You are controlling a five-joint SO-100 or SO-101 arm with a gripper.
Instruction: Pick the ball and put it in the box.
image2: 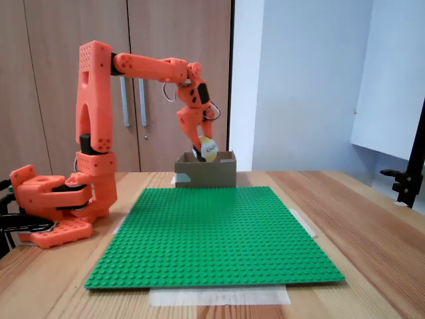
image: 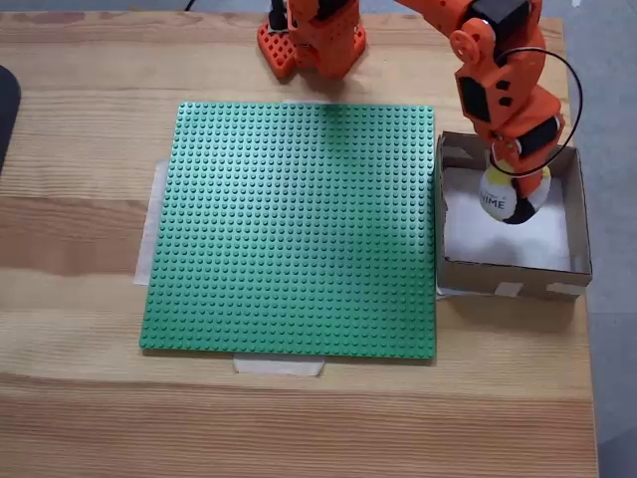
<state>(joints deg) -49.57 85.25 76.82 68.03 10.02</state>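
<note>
Ball (image: 508,194) carries dark lettering on a white patch; in the top-down fixed view it reads roughly "IME", the first letters cut off by the curve. In the front fixed view the ball (image2: 208,149) shows dark lettering too. Yellow and black patches visible beside the white.

Tool (image: 515,189) opening on the ball, fingers still around it from above. Ball hangs over the box (image: 577,214), inside its outline in the top-down fixed view; in the front fixed view it sits just above the rim of the box (image2: 209,174), whether it touches the white bottom cannot be told.

Arm (image2: 146,66) pose: orange base (image2: 50,206) at the left near corner of the front fixed view, upright column, upper link reaching roughly level to the right, wrist bent down so the tool (image2: 204,147) points into the box. A dark cable loops by the wrist.

Edges and room: green studded baseplate (image: 289,229) takes the middle of the wooden counter (image: 80,398), taped down with pale strips at its left and near edges. Box stands just beside the plate's right edge, close to the counter's right edge. Pale tape on the box's near wall. Bare wood left of and near to the plate. A dark object (image: 5,110) cuts in at the left edge.
</note>
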